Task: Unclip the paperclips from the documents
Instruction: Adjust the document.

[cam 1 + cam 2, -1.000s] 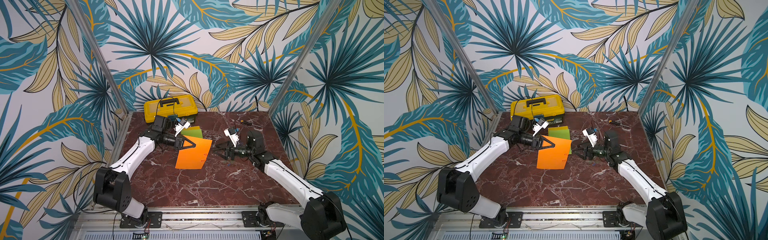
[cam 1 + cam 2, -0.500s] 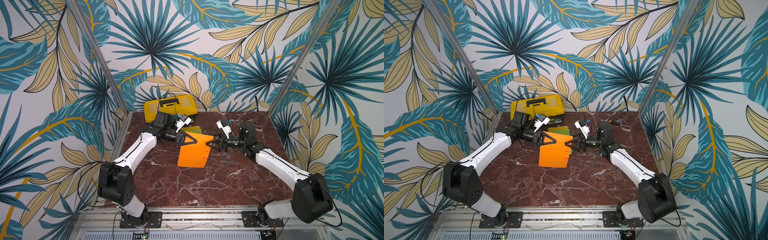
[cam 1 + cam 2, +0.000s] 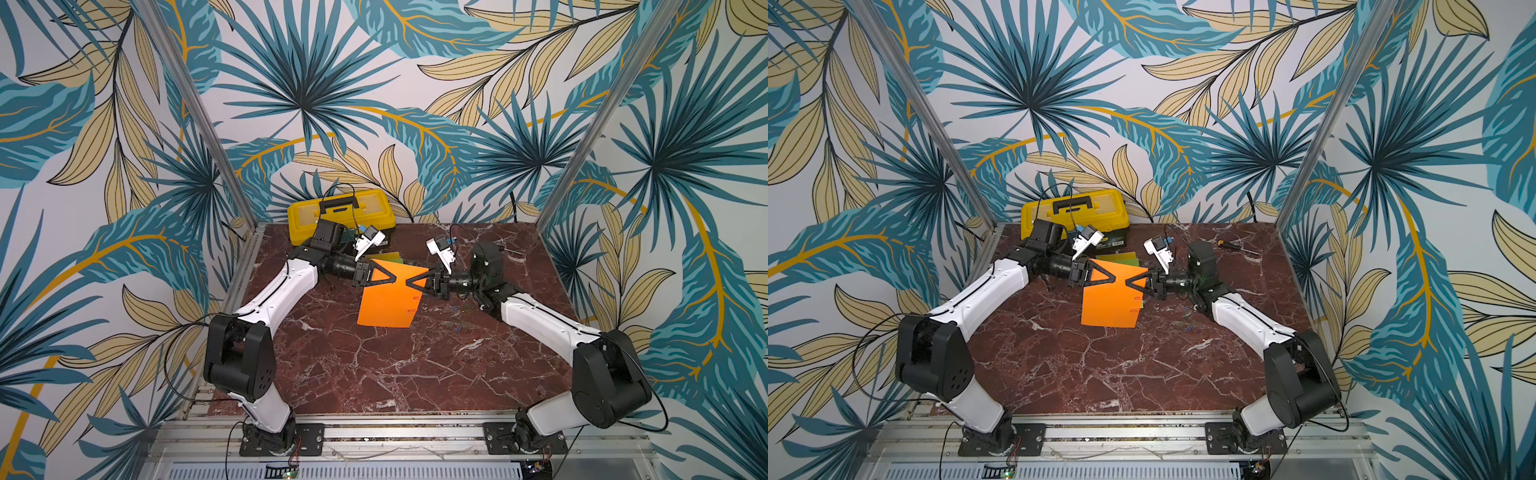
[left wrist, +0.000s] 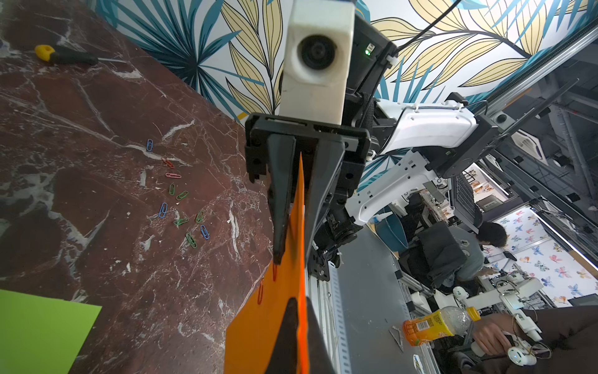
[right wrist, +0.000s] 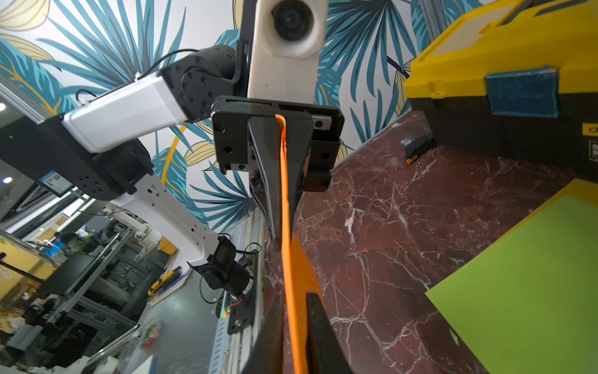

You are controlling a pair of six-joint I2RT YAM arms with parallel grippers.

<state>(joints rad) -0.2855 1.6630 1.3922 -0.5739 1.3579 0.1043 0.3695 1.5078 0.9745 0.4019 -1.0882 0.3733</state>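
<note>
The left gripper point(image 3: 397, 277) is clamped on the orange sheet point(image 3: 388, 307) at the left of its top edge. It holds the sheet up off the table point(image 3: 374, 374), hanging nearly upright. Behind it, near the toolbox point(image 3: 340, 212), the green sheet point(image 5: 534, 285) lies flat on the yellow sheet point(image 5: 582, 186). No clip shows on the parts in view, so these two look done. The right gripper point(image 3: 409, 283) is closing on the orange sheet's upper right corner, almost tip to tip with the left one. Just below it, two red clips point(image 4: 274, 272) sit on the sheet's right edge, and neither is between the jaws. Right of the sheet, about ten loose clips point(image 4: 162, 210) lie scattered on the table, already off. A screwdriver point(image 3: 1229, 246) lies far back on the right. The job looks near its end, with only the two red clips left. The right gripper is closing on paper, so it would have to shift down to a clip.
</note>
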